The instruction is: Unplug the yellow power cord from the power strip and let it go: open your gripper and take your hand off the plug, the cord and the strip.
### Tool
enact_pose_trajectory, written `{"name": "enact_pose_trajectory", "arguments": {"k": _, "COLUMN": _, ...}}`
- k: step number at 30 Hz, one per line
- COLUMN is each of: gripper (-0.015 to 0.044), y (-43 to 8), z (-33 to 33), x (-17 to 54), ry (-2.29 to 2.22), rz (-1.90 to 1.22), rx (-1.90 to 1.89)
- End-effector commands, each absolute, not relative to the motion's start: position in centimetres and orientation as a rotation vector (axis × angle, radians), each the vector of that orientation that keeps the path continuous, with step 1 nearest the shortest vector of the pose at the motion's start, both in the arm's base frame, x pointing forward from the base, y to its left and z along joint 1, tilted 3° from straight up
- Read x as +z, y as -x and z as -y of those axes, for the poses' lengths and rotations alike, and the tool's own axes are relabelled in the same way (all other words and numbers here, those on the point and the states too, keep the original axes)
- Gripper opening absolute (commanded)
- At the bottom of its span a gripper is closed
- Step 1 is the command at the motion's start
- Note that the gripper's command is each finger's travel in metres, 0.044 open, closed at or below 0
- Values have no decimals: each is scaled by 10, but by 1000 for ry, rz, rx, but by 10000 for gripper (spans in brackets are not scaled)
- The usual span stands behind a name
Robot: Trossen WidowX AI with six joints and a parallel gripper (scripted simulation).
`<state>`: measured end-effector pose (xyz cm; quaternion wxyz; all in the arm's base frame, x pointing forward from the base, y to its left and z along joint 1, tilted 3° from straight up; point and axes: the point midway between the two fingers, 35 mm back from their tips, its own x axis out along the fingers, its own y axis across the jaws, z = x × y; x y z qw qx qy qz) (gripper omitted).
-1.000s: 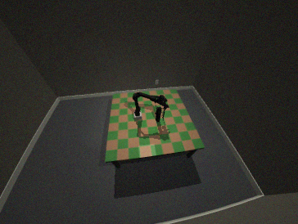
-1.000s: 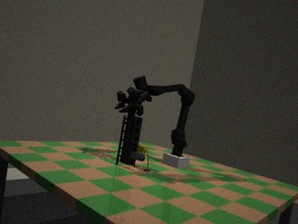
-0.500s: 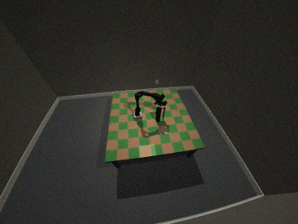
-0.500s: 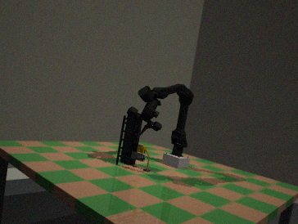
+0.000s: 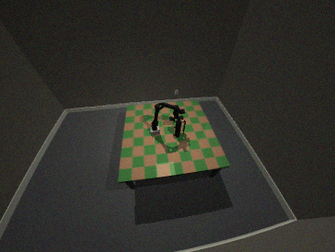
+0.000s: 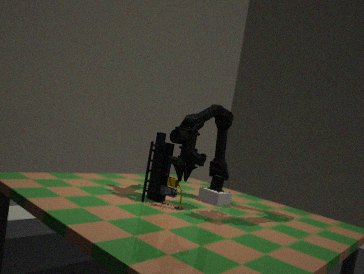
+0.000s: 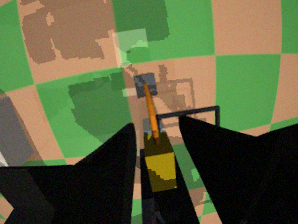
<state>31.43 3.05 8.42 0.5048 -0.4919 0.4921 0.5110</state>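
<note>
A green and tan checkered table [image 6: 165, 240] stands in a dim grey-walled room, and the near part of its top carries only the checks and soft shadows. Further in, near the middle of the table, the yellow power cord [image 6: 179, 195] arcs down from its yellow plug [image 6: 172, 182] to the table top. The plug sits low on the right side of the power strip [image 6: 160, 167], a tall black block standing upright, and as far as the exterior view shows it is still seated there.

Just above the plug hangs the gripper [image 6: 186, 172], pointing down. In the wrist view the plug [image 7: 160, 171] lies in the gap between the two dark fingers, with the orange-yellow cord [image 7: 152, 115] running away toward the table. The jaws stand partly open, with clear space on both sides of the plug, so they hold nothing.

Behind, to the right, the arm rises from its pale base block [image 6: 215, 196].

Judging from this, the task is at the approach stage: the plug is lined up but not gripped. Closing on it, pulling it out, releasing and withdrawing all remain.
</note>
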Motion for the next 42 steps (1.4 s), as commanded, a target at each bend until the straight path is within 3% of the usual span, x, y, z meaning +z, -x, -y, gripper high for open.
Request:
{"name": "enact_pose_trajectory", "arguments": {"k": 1, "gripper": 160, "y": -314, "z": -31, "x": 84, "ry": 1201, "rz": -1191, "rx": 1252}}
{"name": "enact_pose_trajectory", "arguments": {"k": 42, "gripper": 160, "y": -314, "z": 10, "x": 71, "ry": 1204, "rz": -1194, "rx": 1250}}
